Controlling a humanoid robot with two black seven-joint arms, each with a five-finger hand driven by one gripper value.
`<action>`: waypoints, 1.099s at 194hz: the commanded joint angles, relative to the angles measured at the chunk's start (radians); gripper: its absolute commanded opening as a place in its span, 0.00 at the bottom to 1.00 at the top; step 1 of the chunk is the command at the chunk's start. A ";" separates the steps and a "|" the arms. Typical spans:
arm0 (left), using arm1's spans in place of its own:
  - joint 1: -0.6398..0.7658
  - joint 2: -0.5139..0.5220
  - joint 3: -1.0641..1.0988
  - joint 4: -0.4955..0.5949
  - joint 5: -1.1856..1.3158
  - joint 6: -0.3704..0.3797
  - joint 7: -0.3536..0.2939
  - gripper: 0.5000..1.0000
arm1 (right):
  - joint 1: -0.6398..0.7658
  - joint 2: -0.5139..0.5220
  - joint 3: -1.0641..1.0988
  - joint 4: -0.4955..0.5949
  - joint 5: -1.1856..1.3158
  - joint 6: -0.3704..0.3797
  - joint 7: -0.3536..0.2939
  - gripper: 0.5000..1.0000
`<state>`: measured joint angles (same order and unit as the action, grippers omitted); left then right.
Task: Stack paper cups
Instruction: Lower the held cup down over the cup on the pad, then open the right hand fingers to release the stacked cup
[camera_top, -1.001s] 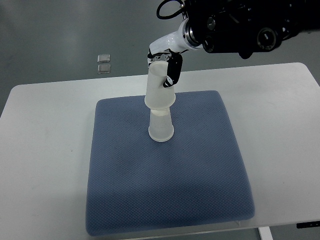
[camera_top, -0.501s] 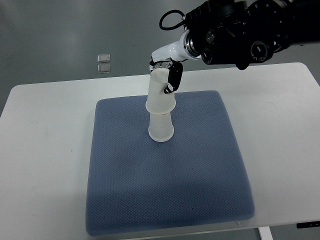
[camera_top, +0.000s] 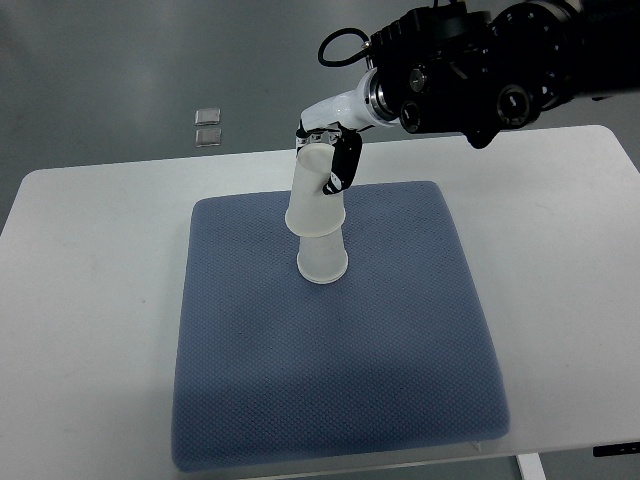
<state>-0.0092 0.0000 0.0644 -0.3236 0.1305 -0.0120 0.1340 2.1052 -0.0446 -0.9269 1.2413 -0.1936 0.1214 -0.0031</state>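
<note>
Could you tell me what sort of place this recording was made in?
Probably a robotics lab or test bench: a plain white table on a bare grey floor, a blue padded mat as the work surface, and the robot's right hand stacking paper cups.

Right robot hand (camera_top: 330, 150) gripping upturned paper cup (camera_top: 317, 195), set over second cup (camera_top: 322, 260), blue mat (camera_top: 400, 350)

white inverted cup (camera_top: 317, 196) over upside-down cup (camera_top: 322, 259)

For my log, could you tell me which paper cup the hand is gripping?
The upper cup, held by the right hand; the lower cup stands upside down on the blue mat.
</note>
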 joint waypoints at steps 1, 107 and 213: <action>0.000 0.000 0.000 0.000 0.000 0.000 0.001 1.00 | -0.004 0.000 0.000 0.004 0.000 -0.002 0.000 0.21; 0.000 0.000 0.000 0.000 0.000 0.000 -0.001 1.00 | -0.042 0.012 -0.001 0.004 0.000 -0.049 0.000 0.34; 0.000 0.000 0.000 0.000 0.000 0.000 -0.001 1.00 | -0.086 0.043 -0.001 -0.010 0.002 -0.069 0.000 0.54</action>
<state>-0.0092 0.0000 0.0645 -0.3237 0.1304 -0.0120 0.1335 2.0272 -0.0025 -0.9265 1.2366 -0.1908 0.0521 -0.0031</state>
